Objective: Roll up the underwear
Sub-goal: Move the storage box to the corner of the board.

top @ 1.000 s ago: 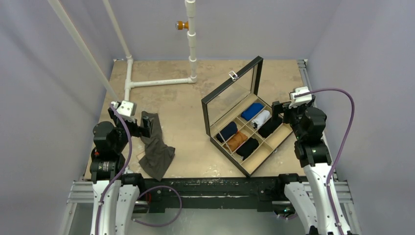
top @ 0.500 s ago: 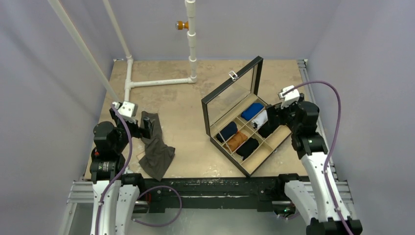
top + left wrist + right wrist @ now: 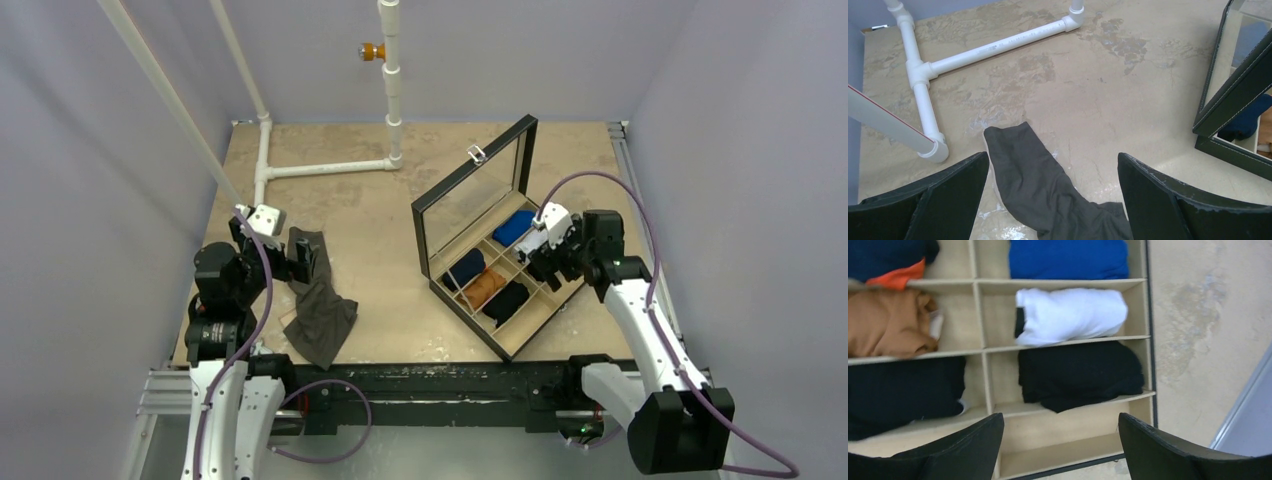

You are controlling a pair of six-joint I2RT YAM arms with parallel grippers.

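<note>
The underwear [image 3: 318, 297], dark charcoal fabric, lies spread and creased on the table at the left. My left gripper [image 3: 301, 262] hovers over its far end, open. In the left wrist view the underwear [image 3: 1038, 180] runs from between the black fingers toward the bottom edge, and the left gripper [image 3: 1053, 157] holds nothing. My right gripper [image 3: 538, 264] hangs open above the compartment box [image 3: 470, 322]. In the right wrist view the right gripper [image 3: 1060, 416] stands over a bare compartment [image 3: 1063, 437] with nothing between its fingers.
The box's glass lid [image 3: 475, 190] stands raised toward the middle of the table. Its compartments hold a blue roll [image 3: 1068, 257], a white roll [image 3: 1070, 315], a black roll [image 3: 1080, 372] and a brown roll [image 3: 888, 327]. A white pipe frame [image 3: 325, 168] lies at the back left.
The right arm has come down toward the box, and its jaws have narrowed slightly. The left arm and the underwear have barely moved.
</note>
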